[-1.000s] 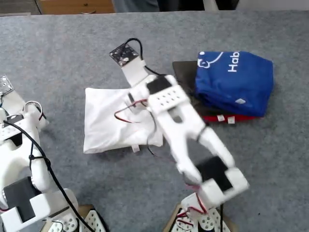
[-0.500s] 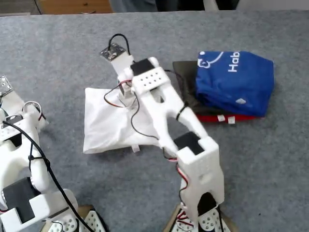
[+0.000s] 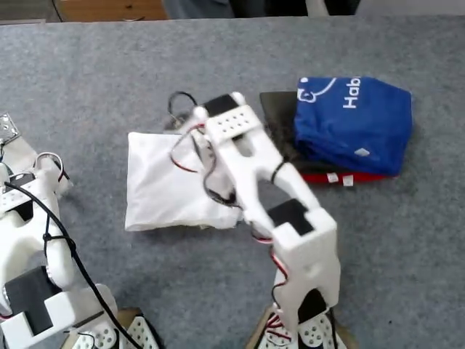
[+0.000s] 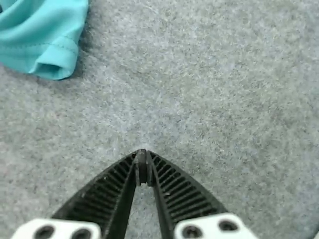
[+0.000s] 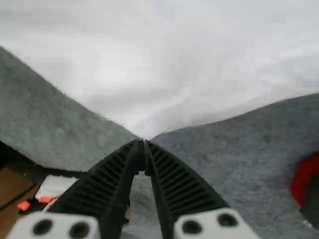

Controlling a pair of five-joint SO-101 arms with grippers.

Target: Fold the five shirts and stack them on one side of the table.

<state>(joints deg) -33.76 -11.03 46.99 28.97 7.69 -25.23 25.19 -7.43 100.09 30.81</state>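
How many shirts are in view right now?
5. White shirt folded mid-table; blue shirt, dark shirt and red shirt stacked right of it, blue on top; teal shirt near the left gripper. Others could hide inside the stack.

Plain white on the white shirt [image 3: 163,185]. Royal blue with white lettering and a white line drawing on the blue shirt [image 3: 354,120]. Under it in the stack, very dark brown, near black, on the dark shirt [image 3: 275,113]. Bright red on the red shirt [image 3: 370,176], with small white tags. Plain teal on the teal shirt [image 4: 40,35]. Speckled grey on the table [image 3: 94,73]. White shells, black motor blocks, red and black wires on the right arm [image 3: 254,174] and left arm [image 3: 33,233]. Black ribbing above white bases on the left gripper [image 4: 142,169] and right gripper [image 5: 144,157].
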